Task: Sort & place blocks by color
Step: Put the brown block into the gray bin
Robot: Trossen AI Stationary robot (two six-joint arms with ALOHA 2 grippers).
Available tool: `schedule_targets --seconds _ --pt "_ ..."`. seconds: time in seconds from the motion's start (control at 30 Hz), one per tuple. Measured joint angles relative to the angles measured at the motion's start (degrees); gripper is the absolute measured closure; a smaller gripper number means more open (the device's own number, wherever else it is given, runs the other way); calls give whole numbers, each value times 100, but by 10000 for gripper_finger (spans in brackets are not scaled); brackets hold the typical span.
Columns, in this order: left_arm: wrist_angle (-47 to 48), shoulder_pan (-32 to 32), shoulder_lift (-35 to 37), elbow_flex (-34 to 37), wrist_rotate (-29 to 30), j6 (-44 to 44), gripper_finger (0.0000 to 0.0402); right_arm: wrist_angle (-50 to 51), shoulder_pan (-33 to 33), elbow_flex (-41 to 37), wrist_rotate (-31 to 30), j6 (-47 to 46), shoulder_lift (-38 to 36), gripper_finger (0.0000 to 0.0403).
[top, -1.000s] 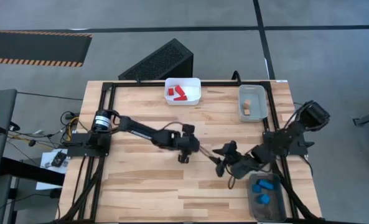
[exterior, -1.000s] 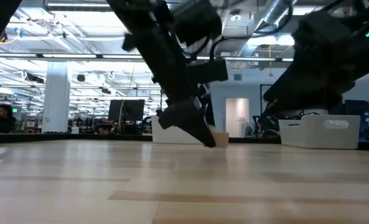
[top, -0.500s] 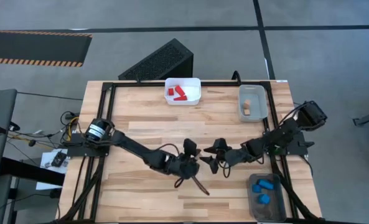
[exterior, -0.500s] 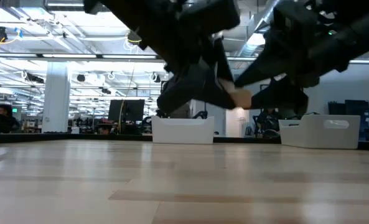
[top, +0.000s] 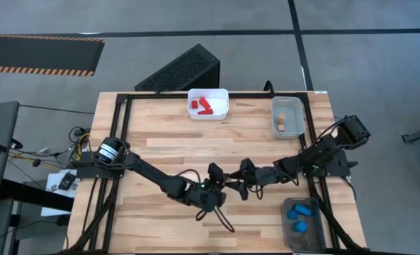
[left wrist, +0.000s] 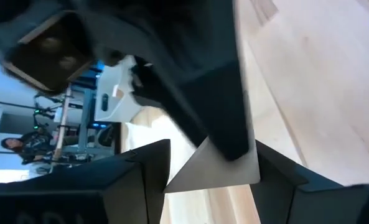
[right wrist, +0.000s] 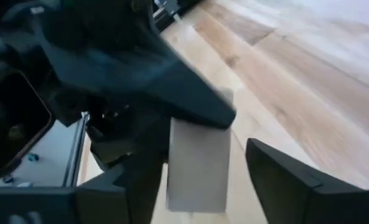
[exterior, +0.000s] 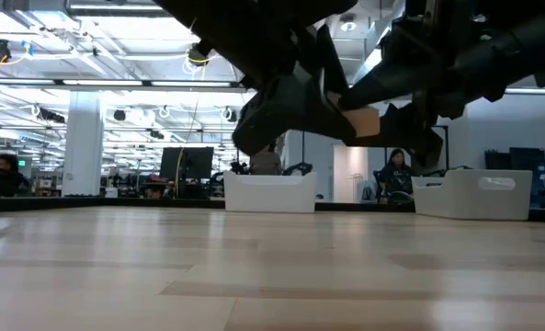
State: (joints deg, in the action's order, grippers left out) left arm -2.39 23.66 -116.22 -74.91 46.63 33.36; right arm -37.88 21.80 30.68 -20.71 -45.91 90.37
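Left gripper: clamped on a natural-wood block, held clear above the table, just off centre toward 5 o'clock in the high view. Left wrist view: the block sits between both of my own fingers.

Block appearance: pale, unpainted, flat-faced with straight edges. In the right wrist view it reads as a plain rectangular face, with a dark left-gripper finger lying across its upper end.

Right gripper: comes in from 3 o'clock and meets the left gripper tip to tip. Its jaws are spread and straddle the same block. Bare table shows between the block and one right finger, so it has no grip.

Outward: white bin at 12 o'clock holds red blocks. Grey bin at 2 o'clock holds wood pieces. A further bin at 5 o'clock holds blue blocks.

Change over the last second: the block was low, near the tabletop, in the left gripper alone, and the right gripper was already close beside it. The block is now raised, and the right gripper has closed in around it. Bin contents unchanged.
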Motion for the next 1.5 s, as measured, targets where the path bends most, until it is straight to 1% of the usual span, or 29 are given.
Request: schedule_targets --seconds 0.13,0.27,0.33,0.47,0.57,0.63,0.7,0.77,0.83,0.93,1.0,1.13,1.2,1.27,1.37,1.5 --pt "-220 -30 0 -1 53 48 228 -10 -28 0 127 -71 -2 205" --pt "-203 -53 0 2 112 -11 210 -14 -75 0 118 -70 -9 263" --pt "-130 -54 0 0 196 -119 204 0 -133 1 117 -37 -18 280" --pt "267 -55 8 -4 487 -820 195 375 -302 2 75 -29 -139 280" --pt "1002 -52 129 16 612 -1619 187 1132 -463 0 -277 -106 -430 279" --pt "1601 -53 259 134 594 -2272 181 1942 -598 0 -706 -207 -742 270" --pt "1990 -73 400 322 397 -2785 175 2984 -762 0 -1229 -275 -1149 264" --pt "2067 -79 594 619 116 -3184 169 4052 -1001 0 -1789 -515 -1612 264" --pt "1813 -81 761 979 -106 -3433 166 5030 -1324 0 -2109 -738 -2101 269" --pt "1306 -62 1004 1597 -269 -3690 164 5866 -1931 0 -2137 -808 -2750 273" --pt "790 -51 1121 1993 -294 -3817 164 6356 -2380 -2 -2104 -808 -3066 270" --pt "291 -44 1257 2561 -295 -3919 164 7174 -3418 2 -1894 -827 -3307 263" --pt "262 -46 1318 2687 -286 -4000 164 7508 -3866 0 -1681 -935 -3268 264" --pt "236 -58 1327 2715 -286 -4039 164 7785 -4171 0 -1558 -956 -3150 268" --pt "238 -57 1327 2703 -291 -4006 164 8044 -4537 0 -1531 -963 -2890 265" --pt "178 -57 1327 2693 -330 -4008 164 8141 -4899 0 -1530 -847 -2475 248"
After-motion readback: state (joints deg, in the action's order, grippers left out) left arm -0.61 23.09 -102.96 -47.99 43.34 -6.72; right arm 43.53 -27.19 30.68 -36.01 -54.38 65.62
